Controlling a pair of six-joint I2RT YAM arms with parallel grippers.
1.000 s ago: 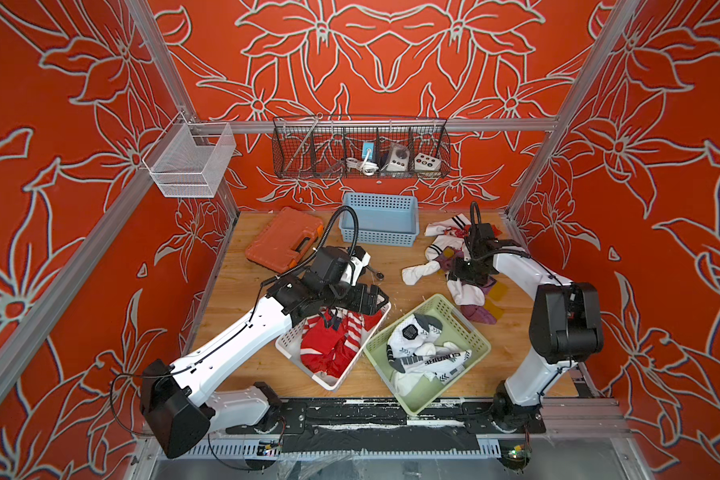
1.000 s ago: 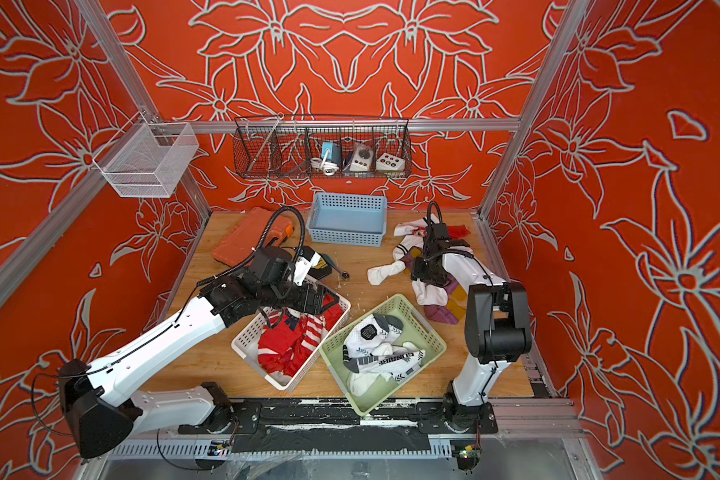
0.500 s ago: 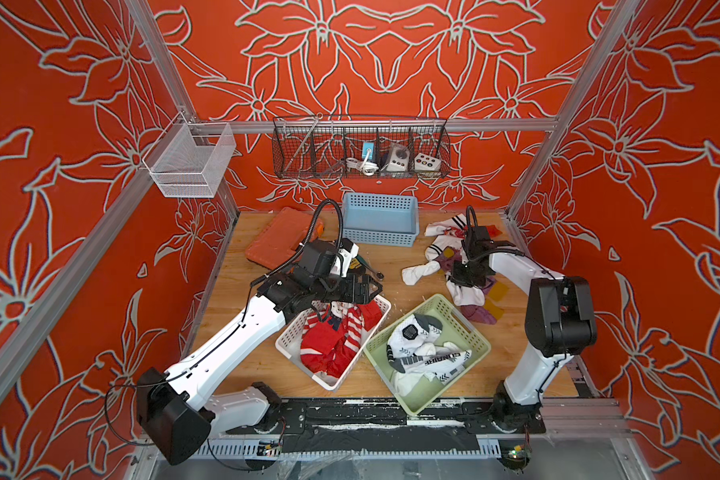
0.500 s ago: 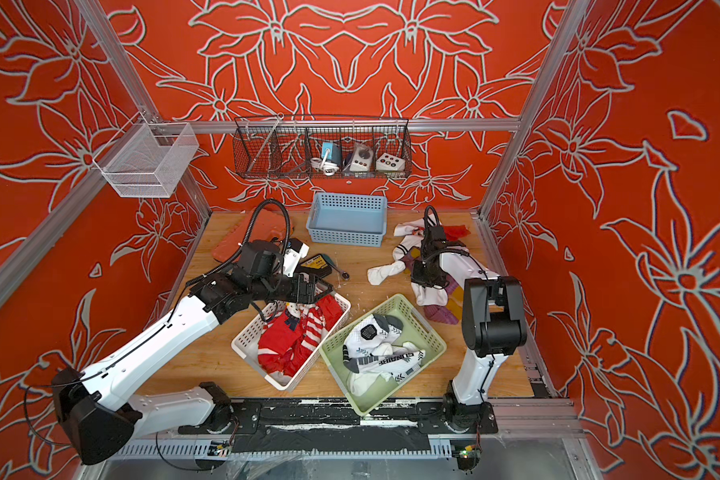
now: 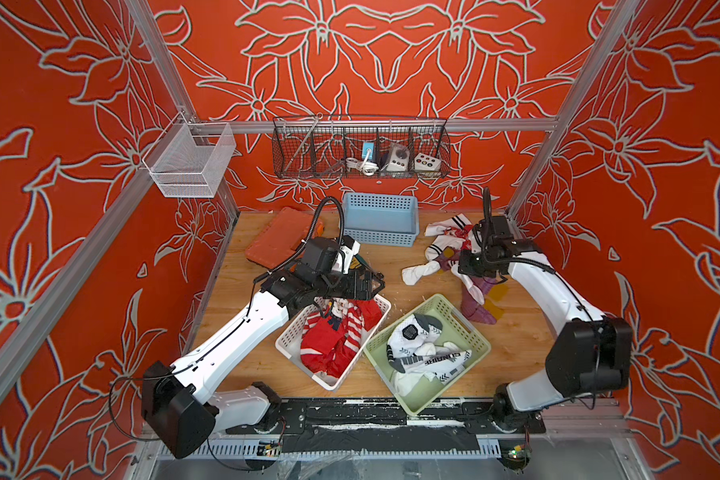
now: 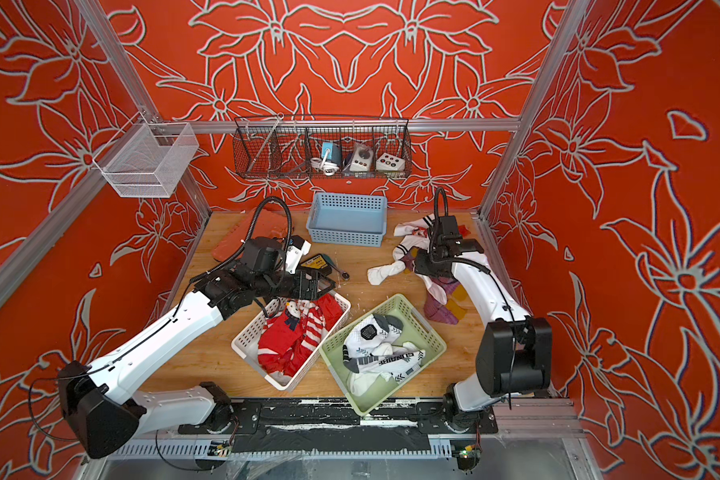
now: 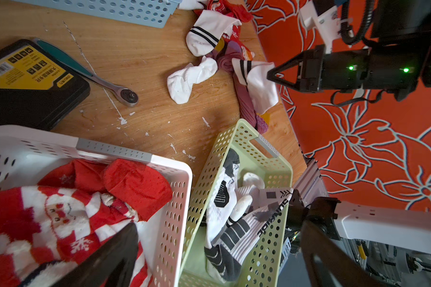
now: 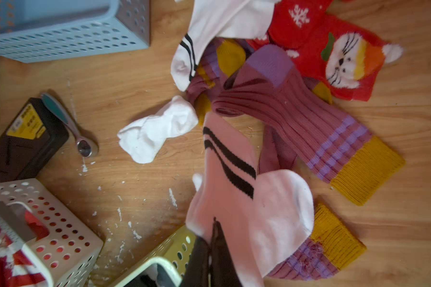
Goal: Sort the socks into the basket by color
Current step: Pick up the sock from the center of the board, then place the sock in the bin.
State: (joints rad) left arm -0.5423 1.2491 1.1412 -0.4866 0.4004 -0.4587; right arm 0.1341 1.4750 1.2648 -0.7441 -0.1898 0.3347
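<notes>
- Pincer closure is the news on the right arm. The right pincer point(image 7: 270, 72), half open a second ago, is now clenched on the edge of a white sock with two black stripes point(image 8: 246, 198), right of centre in both top views.
- That sock hangs from the closed tips above the loose pile on the counter point(image 5: 516, 345). Its lower part drapes over the purple socks point(image 8: 296, 111) with mustard cuffs, and it cannot be told whether it has fully cleared them.
- Left arm has drawn back slightly toward the upper left of the frame in a top view. The left pincer point(image 5: 364, 286) stands spread wide and empty over the far corner of the white basket point(image 5: 294, 328), touching nothing that shows.
- Red socks point(image 5: 333, 336), striped and figure-patterned, lie heaped in that white basket, but the red delivery is not finished.
- Green basket point(image 5: 470, 328), lower centre, already carries the white socks point(image 5: 416, 345) with black and grey marks. The gripped sock most likely belongs there, a short carry toward the bottom of the frame.
- Blue basket point(image 5: 379, 216), upper centre, shows nothing inside and presumably awaits the purple socks.
- Unsorted in the pile at upper right of the counter are other white ones, a red sock with a cat face point(image 8: 339, 57), and the purple ones. The sorting appears past halfway, not done.
</notes>
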